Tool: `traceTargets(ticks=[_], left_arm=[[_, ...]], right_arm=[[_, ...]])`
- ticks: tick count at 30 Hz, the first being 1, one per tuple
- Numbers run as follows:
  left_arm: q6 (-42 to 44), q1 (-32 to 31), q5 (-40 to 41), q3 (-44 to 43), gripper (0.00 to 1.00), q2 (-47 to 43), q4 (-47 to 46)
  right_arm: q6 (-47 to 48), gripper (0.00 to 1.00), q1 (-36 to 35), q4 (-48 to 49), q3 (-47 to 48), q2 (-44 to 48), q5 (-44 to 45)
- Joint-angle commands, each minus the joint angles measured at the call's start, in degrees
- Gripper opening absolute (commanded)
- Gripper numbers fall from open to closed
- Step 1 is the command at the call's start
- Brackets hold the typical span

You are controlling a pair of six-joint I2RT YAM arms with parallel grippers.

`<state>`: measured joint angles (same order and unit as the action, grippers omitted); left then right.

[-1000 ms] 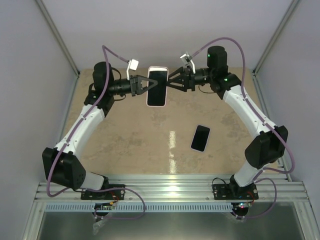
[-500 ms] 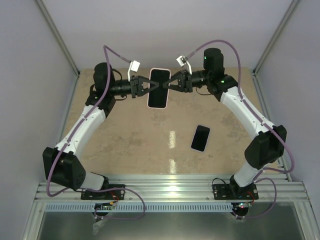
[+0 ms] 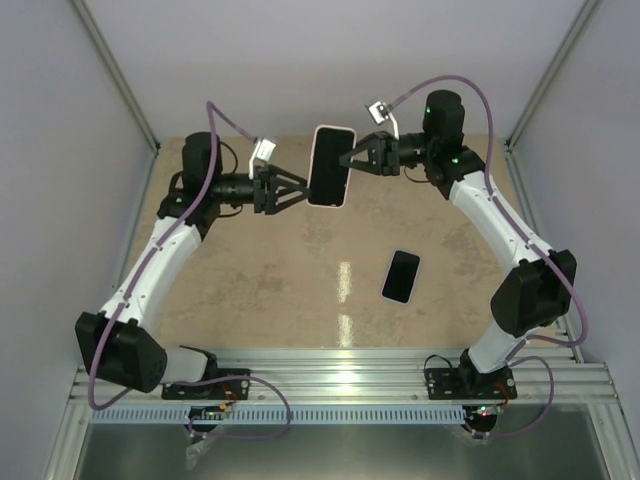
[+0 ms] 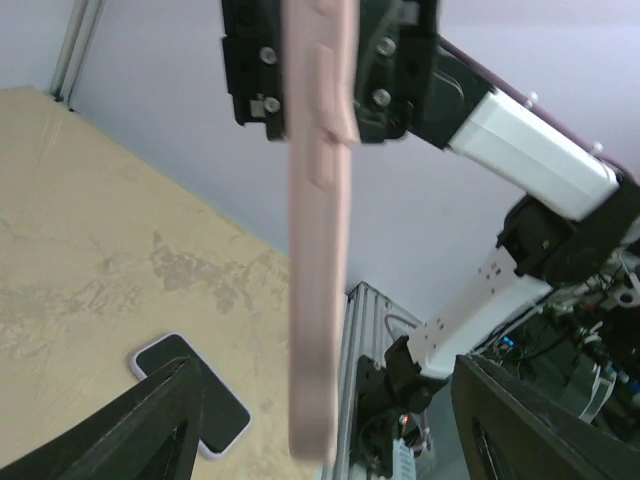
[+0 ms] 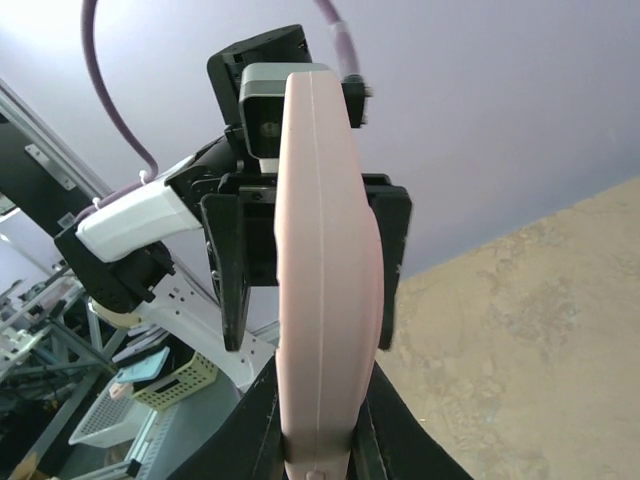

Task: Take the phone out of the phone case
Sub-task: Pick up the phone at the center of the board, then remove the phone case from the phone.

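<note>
A pink phone case [image 3: 330, 166] with the dark-screened phone [image 3: 329, 164] in it hangs in the air over the back of the table. My right gripper [image 3: 352, 158] is shut on its right edge. In the right wrist view both fingers clamp the case [image 5: 318, 300] near the bottom of the frame, at the gripper [image 5: 320, 445]. My left gripper [image 3: 300, 190] is open just left of the case. In the left wrist view the case [image 4: 318, 250] stands edge-on between the spread fingers of the gripper [image 4: 328, 400], and they do not touch it.
A second black phone with a pale rim [image 3: 401, 276] lies flat on the beige table [image 3: 250, 280], right of the middle; it also shows in the left wrist view [image 4: 195, 410]. Grey walls stand on three sides, and a metal rail [image 3: 340, 375] runs along the near edge.
My left gripper has opened, let go of the case and moved slightly toward the near edge. My right gripper has closed on the case and carried it slightly right and up.
</note>
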<state>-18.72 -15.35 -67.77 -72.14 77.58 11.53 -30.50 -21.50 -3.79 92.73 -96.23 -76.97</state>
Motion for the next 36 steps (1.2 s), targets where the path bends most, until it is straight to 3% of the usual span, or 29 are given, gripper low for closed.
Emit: traceTargets(ticks=[1,5,16,23,30,36], left_arm=[[7.13,1.95,-8.48,3.87,0.69,-4.18,3.08],[11.35,2.00,-9.15,6.84,0.66,-6.90,0.87],[31.50,0.58,-9.05,-0.87,0.56,-4.87,19.93],[31.52,-2.57,-7.36,-0.95,0.45,-4.25,18.84],[38.35,-2.58,-6.94,-0.36,0.42,-4.74,23.78],[39.20,-2.58,-5.40,0.16,0.38,-4.16,23.89]], right_arm=[[-4.16,0.01,0.56,3.53,-0.62,2.55,-4.80],[-5.62,0.00,0.59,3.61,-0.72,2.39,-6.79],[-0.46,0.00,-0.90,-6.09,0.26,0.54,-10.57],[-5.96,0.00,-2.16,-1.38,1.81,-0.98,-10.66],[-8.20,0.00,-2.28,-0.14,1.60,-1.25,-12.54],[-8.65,0.00,-2.24,0.10,1.78,-1.33,-12.33]])
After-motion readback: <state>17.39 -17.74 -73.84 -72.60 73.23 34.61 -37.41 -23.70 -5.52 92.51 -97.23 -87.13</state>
